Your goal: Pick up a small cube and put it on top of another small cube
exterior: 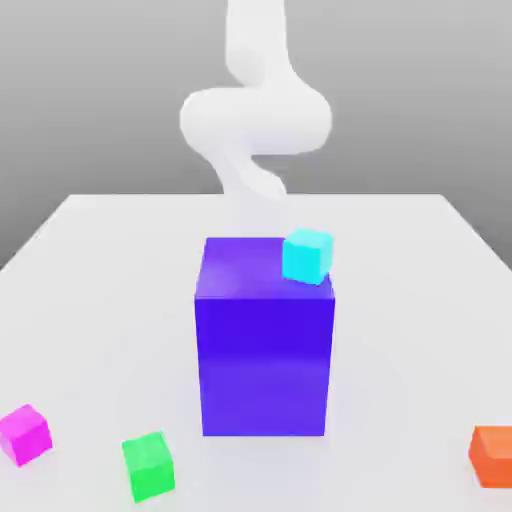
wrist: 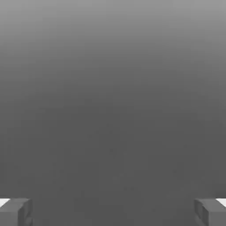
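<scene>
White table (exterior: pixel 90 300) carries everything; the white arm (exterior: pixel 255 110) rises behind the big blue-violet block (exterior: pixel 264 350), which bears a cyan cube (exterior: pixel 306 255) on its top corner. Nothing is stacked yet: the magenta cube (exterior: pixel 25 434) and the green cube (exterior: pixel 148 466) sit near each other, apart, by the front edge. The gripper (wrist: pixel 113 212) stands wide and empty, so every step remains.

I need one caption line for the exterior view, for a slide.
White robot arm behind a blue-violet block carrying a cyan cube; magenta cube, green cube and orange cube lie in front.
</scene>
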### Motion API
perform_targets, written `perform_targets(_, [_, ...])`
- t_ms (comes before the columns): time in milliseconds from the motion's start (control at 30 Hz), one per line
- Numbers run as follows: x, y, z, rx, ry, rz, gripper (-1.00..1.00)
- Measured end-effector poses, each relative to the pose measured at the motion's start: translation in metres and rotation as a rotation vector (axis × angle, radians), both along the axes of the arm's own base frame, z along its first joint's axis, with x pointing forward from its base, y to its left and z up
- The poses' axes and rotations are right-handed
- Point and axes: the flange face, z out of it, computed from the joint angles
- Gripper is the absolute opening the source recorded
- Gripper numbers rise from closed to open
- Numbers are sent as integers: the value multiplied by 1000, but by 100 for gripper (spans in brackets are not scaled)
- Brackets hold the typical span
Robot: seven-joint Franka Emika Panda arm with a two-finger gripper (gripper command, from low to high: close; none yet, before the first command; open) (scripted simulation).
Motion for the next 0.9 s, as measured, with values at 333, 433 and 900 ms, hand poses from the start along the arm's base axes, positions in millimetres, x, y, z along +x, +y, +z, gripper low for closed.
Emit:
perform_targets(333, [89, -98, -163, 162, 264, -155, 0])
perform_targets(433, [99, -128, -217, 195, 337, -217, 0])
perform_targets(900, [41, -260, -454, 236, 662, -573, 0])
